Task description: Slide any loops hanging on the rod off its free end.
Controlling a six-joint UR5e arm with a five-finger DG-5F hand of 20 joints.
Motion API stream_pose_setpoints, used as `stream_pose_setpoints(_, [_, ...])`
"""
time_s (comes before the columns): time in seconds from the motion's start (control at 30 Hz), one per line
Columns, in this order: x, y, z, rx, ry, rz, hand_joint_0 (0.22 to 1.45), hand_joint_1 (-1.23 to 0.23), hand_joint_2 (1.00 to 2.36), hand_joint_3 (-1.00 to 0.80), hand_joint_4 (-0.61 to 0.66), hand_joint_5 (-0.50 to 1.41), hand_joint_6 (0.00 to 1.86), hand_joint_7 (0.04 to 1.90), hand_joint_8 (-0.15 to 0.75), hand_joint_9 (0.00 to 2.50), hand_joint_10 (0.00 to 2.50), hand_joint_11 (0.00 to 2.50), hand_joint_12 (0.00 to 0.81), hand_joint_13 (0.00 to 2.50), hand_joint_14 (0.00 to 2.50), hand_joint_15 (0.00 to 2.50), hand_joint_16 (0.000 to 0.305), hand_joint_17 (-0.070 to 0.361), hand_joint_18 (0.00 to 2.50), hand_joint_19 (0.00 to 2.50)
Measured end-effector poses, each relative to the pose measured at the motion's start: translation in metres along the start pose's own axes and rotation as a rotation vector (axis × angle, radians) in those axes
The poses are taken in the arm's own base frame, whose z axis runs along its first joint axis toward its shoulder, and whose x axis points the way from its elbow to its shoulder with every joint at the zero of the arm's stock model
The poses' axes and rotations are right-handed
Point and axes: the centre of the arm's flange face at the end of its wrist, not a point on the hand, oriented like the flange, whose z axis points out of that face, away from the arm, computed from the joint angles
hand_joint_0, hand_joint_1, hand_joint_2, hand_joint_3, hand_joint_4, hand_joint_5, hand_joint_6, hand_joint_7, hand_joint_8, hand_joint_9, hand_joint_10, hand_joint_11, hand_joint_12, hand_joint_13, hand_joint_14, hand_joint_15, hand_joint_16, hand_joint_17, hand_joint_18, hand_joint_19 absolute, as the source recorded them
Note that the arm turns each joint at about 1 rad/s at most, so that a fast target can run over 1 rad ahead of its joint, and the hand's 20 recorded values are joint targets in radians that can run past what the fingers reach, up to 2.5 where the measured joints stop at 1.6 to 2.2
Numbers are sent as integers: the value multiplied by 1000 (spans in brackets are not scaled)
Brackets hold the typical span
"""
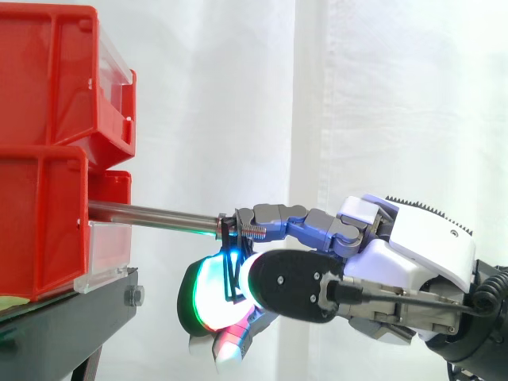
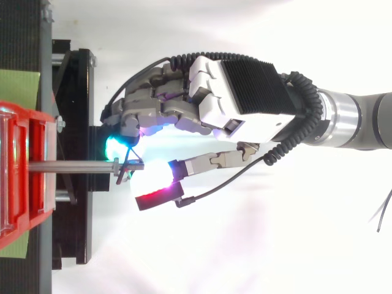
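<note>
A metal rod (image 1: 151,213) sticks out level from the red bins (image 1: 40,159) toward the right and ends in a threaded tip. A thin black loop (image 1: 232,270) hangs on that tip, right at the free end. From above, the loop (image 2: 124,170) crosses the rod (image 2: 73,165) just short of its end. My hand (image 1: 413,254) reaches in from the right, its fingers curled over and under the rod's end. The loop hangs between a green-and-white glowing fingertip (image 1: 205,295) and the thumb, which seem to pinch it. Seen from above, the hand (image 2: 239,92) has its red-lit thumb beside the rod tip.
The stacked red bins stand on a black stand (image 1: 71,317) at the left, with a clear plastic front below the rod. A white curtain (image 1: 357,95) hangs behind. Open space lies to the right of the rod's free end, around my arm.
</note>
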Motion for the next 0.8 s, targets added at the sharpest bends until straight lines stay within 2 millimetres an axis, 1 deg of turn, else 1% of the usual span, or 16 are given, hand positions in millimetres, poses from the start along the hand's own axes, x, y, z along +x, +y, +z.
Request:
stream_pose_setpoints(0.2, [0, 0, 0, -1, 0, 0, 582, -737, 1019, -235, 243, -189, 817, 1182, 332, 976, 13, 524, 358, 822, 12, 332, 49, 111, 727, 418])
stream_pose_setpoints(0.43, [0, 1, 1, -2, 0, 1, 583, -741, 1018, -264, 237, -189, 824, 1187, 333, 985, 13, 531, 358, 828, 14, 331, 49, 110, 744, 410])
stream_pose_setpoints(0.53, [1, 2, 1, -3, 1, 1, 576, -729, 1021, -220, 207, -189, 833, 1236, 333, 994, 13, 529, 358, 833, 13, 328, 49, 110, 745, 412])
stream_pose_setpoints(0.6, [1, 2, 1, -4, 1, 1, 575, -708, 1024, -139, 166, -190, 850, 1282, 328, 995, 13, 532, 357, 834, 12, 337, 48, 108, 744, 412])
stream_pose_setpoints(0.7, [2, 3, 1, -5, 2, 2, 571, -699, 1027, -66, 133, -190, 868, 1304, 327, 998, 14, 538, 356, 837, 11, 328, 48, 108, 743, 413])
stream_pose_setpoints(0.8, [2, 3, 1, -6, 2, 2, 575, -702, 1026, -49, 109, -190, 872, 1308, 327, 1002, 15, 538, 357, 839, 12, 335, 48, 107, 738, 411])
